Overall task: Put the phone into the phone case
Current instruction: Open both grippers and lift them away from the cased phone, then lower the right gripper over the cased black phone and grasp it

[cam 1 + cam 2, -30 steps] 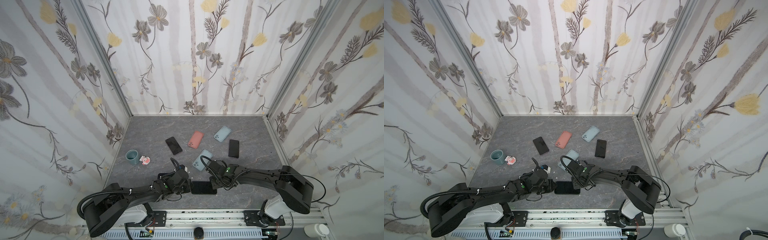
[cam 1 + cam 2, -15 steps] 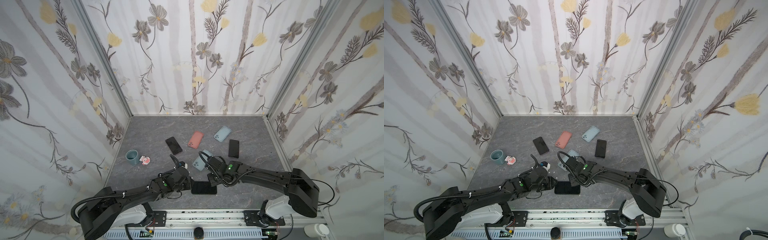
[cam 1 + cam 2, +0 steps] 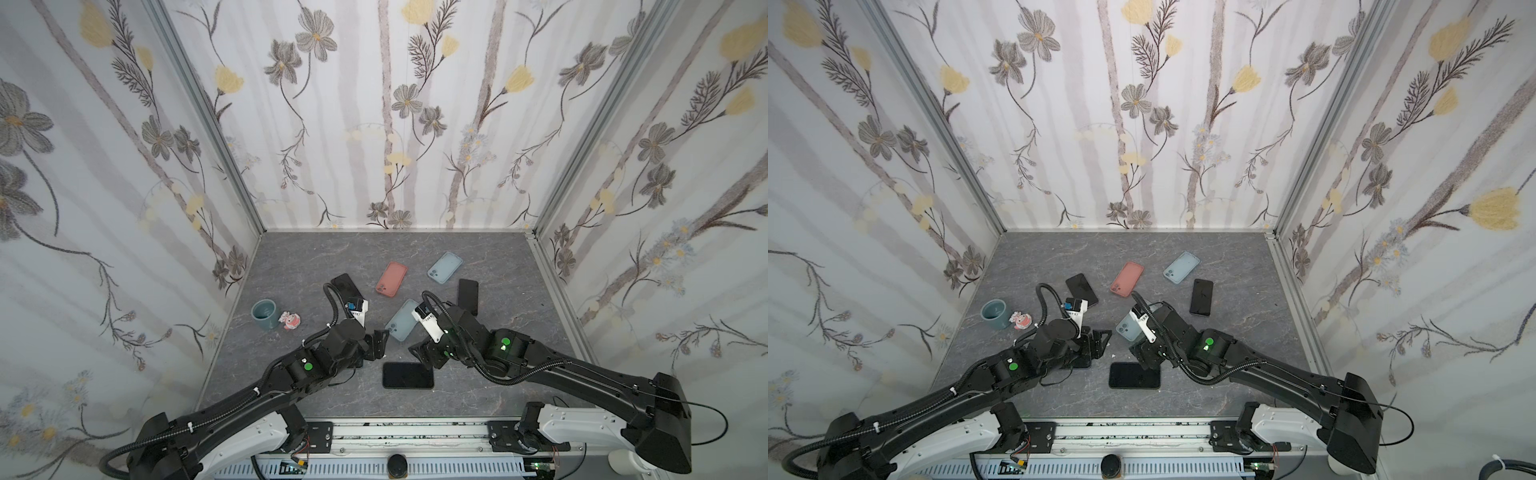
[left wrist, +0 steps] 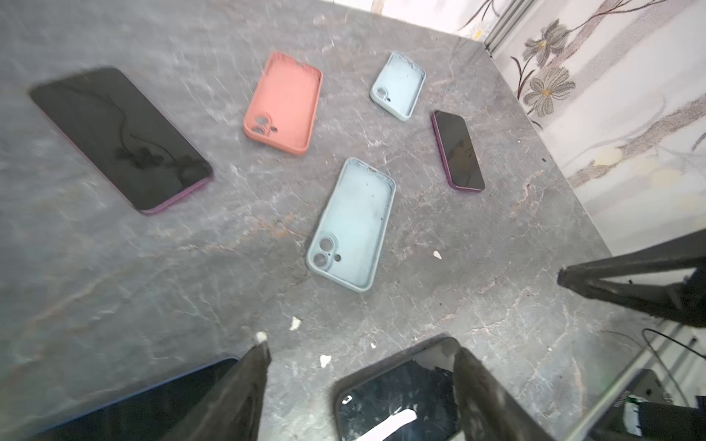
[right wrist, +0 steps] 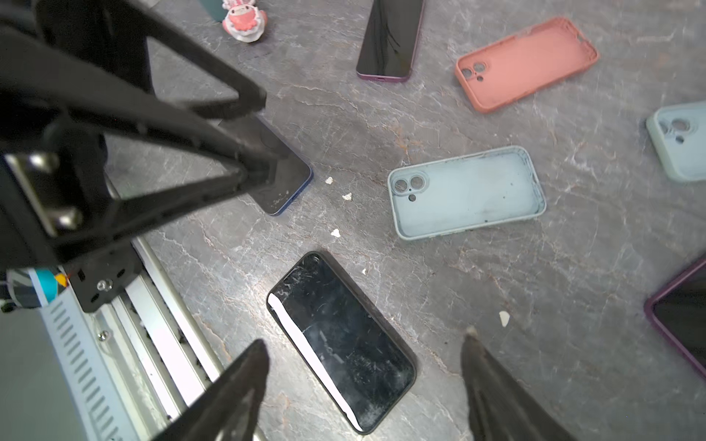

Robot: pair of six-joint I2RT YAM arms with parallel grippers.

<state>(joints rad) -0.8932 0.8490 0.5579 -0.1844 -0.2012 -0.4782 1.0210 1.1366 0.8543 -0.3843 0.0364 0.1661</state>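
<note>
1. Grey marbled tabletop (image 3: 478, 257) floors a booth with flowered walls. In both top views you see the black phone (image 3: 408, 375) lying flat, screen up, near the front edge, between the two arms and touched by neither. The left gripper (image 3: 376, 345) and right gripper (image 3: 422, 353) hang just behind it; from up here you can hardly judge their spread. The right arm covers part of the large blue case (image 3: 1123, 326). The left wrist's camera hides a corner of the left purple phone (image 3: 347, 284), and a blue-edged phone (image 3: 1079, 365) sits almost wholly under the left gripper. A coral case (image 3: 391, 279), small blue case (image 3: 445, 267), right purple phone (image 3: 468, 296), mug (image 3: 264, 314) and figurine (image 3: 290, 321) lie unobstructed.

2. Left wrist view: your left gripper's fingers (image 4: 244, 385) stand well apart, gripping nothing. The black phone (image 4: 397, 397) runs behind one finger and off the frame, its screen streaked with glare. The blue-edged phone (image 4: 145, 404) is cut off too, and blurred. Only one finger of the right gripper (image 4: 630, 286) pokes in.

3. Right wrist view: your right gripper (image 5: 365, 338) is spread wide above the black phone, with no contact showing. A black rim rings the screen; you can't tell for sure whether it is a case. The left gripper (image 5: 267, 133), also spread, blocks much of the frame and most of the blue-edged phone (image 5: 288, 187). The frame crops the small blue case (image 5: 680, 141), both purple phones and the figurine (image 5: 244, 21).
</note>
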